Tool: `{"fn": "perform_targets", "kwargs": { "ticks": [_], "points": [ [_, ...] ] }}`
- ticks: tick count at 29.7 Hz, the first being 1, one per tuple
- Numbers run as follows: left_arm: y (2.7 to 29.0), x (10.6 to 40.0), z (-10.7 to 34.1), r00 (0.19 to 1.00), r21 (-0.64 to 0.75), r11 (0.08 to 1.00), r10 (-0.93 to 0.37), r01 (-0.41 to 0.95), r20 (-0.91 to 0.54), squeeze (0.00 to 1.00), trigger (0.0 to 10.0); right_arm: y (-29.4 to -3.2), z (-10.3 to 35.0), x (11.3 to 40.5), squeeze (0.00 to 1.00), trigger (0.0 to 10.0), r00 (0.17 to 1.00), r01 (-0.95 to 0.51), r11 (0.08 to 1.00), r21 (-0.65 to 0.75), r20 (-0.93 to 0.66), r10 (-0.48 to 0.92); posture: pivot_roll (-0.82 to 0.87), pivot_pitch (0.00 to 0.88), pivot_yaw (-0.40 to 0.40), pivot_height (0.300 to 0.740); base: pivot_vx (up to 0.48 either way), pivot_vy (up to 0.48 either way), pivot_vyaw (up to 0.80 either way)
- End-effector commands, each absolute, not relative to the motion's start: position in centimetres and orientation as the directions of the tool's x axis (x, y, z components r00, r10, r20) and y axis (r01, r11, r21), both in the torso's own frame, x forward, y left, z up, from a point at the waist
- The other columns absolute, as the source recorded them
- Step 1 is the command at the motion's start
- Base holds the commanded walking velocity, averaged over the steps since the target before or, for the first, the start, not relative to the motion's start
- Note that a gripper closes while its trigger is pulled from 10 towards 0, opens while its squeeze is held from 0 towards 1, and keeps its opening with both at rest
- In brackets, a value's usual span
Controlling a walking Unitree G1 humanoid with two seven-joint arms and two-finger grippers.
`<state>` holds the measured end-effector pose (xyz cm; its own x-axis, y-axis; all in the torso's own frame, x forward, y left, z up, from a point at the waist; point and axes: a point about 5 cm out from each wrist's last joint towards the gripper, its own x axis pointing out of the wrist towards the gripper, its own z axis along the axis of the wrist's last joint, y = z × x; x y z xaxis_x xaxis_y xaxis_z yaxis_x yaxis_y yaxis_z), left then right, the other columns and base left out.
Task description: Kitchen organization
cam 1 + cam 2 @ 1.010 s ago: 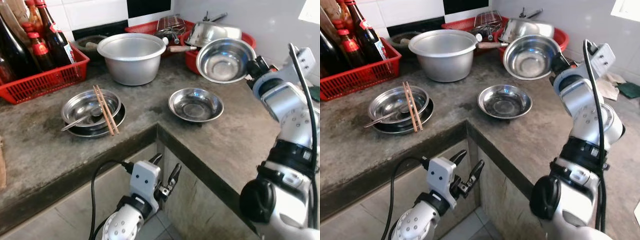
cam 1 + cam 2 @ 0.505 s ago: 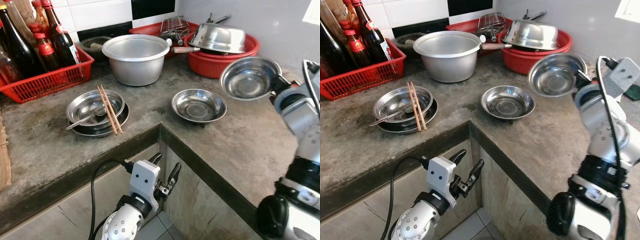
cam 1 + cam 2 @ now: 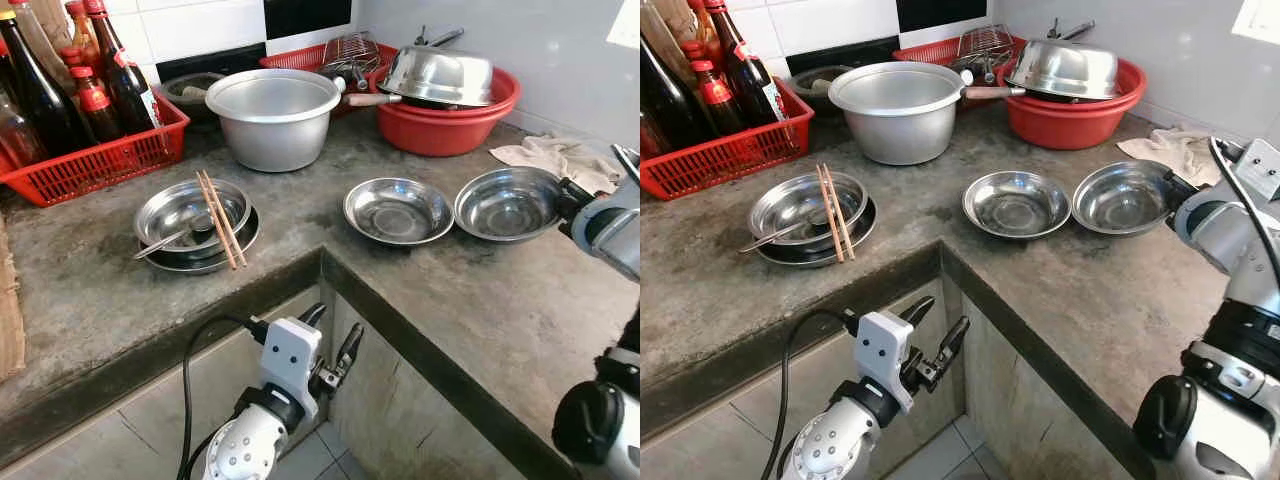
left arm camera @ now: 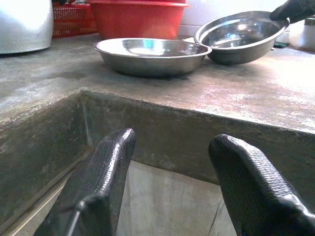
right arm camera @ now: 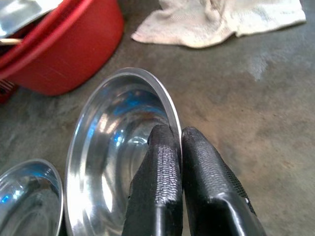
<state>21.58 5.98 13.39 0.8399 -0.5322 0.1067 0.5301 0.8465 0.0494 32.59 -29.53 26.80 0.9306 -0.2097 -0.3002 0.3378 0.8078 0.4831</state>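
Over the concrete counter (image 3: 300, 215), my right gripper (image 5: 172, 147) pinches the rim of a steel bowl (image 3: 507, 203), held tilted and still being lowered just beside a shallow steel dish (image 3: 398, 210) and near a red basin (image 3: 450, 125). I judge the placing step nearly done; next comes letting go and backing off cleanly. My left gripper (image 4: 170, 162) hangs below the counter edge, fingers apart. The bowl's base does not sit flat yet.
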Motion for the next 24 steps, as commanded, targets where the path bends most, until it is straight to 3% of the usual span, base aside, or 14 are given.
{"fn": "perform_targets", "kwargs": {
  "ticks": [1,2,3,4,11,12,24],
  "points": [
    [6.0,21.6,13.2,0.84,0.053,0.845,-0.534,0.532,0.098,0.0,10.0,-29.8,26.2,32.5,0.0,10.0,0.909,0.372,0.809,0.454,-0.354,-0.219,0.17,0.08,-0.022,0.74,0.0,0.0,0.0],
    [6.0,21.6,13.2,0.84,0.053,0.845,-0.534,0.532,0.099,0.0,10.0,-29.9,25.5,32.5,0.36,10.0,0.896,0.392,0.809,0.438,-0.382,-0.227,0.18,0.081,-0.026,0.74,0.0,0.0,0.0],
    [6.0,21.6,13.2,0.84,0.053,0.845,-0.534,0.532,0.099,0.0,10.0,-29.9,25.5,32.5,0.36,10.0,0.896,0.392,0.809,0.438,-0.382,-0.227,0.18,0.081,-0.026,0.74,0.0,0.0,0.0],
    [6.0,21.6,13.2,0.84,0.054,0.846,-0.534,0.531,0.099,0.0,10.0,-29.9,25.2,32.4,1.0,10.0,0.891,0.397,0.808,0.435,-0.396,-0.224,0.18,0.081,-0.028,0.74,0.0,0.0,0.0],
    [6.0,21.6,13.2,0.84,0.054,0.845,-0.534,0.531,0.098,0.0,10.0,-29.5,25.4,32.8,1.0,10.0,0.896,0.379,0.806,0.454,-0.397,-0.198,0.18,0.082,-0.026,0.74,0.0,0.0,0.0],
    [6.0,21.5,13.2,0.84,0.054,0.845,-0.534,0.531,0.097,0.0,10.0,-29.4,25.6,33.0,0.0,10.0,0.9,0.371,0.805,0.463,-0.393,-0.189,0.18,0.082,-0.026,0.74,0.0,0.0,0.0],
    [5.8,21.5,13.2,0.839,0.054,0.845,-0.534,0.531,0.1,0.0,10.0,-28.3,25.2,34.8,0.0,10.0,0.894,0.358,0.802,0.478,-0.424,-0.146,0.18,0.078,-0.043,0.74,0.0,0.0,0.0]
  ]
}}
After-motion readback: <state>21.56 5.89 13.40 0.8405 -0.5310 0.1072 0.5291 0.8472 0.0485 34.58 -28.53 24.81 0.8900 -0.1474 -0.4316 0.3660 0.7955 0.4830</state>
